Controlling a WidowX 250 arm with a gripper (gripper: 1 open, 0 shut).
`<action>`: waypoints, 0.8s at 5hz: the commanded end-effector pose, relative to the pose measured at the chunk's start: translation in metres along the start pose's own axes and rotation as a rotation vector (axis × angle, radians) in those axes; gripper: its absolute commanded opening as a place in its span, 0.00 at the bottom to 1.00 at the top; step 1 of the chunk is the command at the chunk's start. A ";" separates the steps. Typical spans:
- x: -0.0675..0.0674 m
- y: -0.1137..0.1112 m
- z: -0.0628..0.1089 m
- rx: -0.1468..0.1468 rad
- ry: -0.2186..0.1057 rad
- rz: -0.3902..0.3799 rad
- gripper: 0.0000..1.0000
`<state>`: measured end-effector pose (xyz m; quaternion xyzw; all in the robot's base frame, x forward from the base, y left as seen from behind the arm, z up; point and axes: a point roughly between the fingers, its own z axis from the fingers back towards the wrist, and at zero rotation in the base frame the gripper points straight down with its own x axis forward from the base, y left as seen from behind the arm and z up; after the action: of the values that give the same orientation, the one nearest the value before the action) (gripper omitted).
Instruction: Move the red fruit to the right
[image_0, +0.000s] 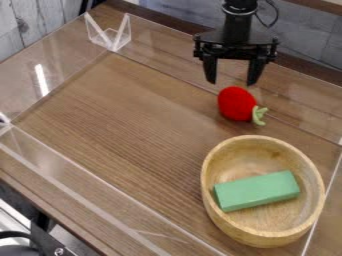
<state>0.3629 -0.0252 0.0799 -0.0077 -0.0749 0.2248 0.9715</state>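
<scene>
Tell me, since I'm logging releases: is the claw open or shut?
Open. The claw hangs above the table with its fingers spread apart, empty; the red fruit lies on the wood below, untouched.

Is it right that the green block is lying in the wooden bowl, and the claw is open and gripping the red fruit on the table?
Not quite. The camera view shows the gripper open but raised clear of the red fruit, behind it, not gripping it. The rest holds: the green block lies in the wooden bowl, and the fruit sits on the table.

Green block (257, 190) in wooden bowl (222, 165)
</scene>
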 end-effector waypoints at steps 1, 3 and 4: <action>0.009 -0.015 0.019 -0.018 -0.078 0.083 1.00; 0.017 -0.010 0.053 -0.053 -0.072 0.101 1.00; 0.019 -0.010 0.072 -0.074 -0.072 0.100 1.00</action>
<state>0.3654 -0.0320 0.1203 -0.0232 -0.0715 0.2654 0.9612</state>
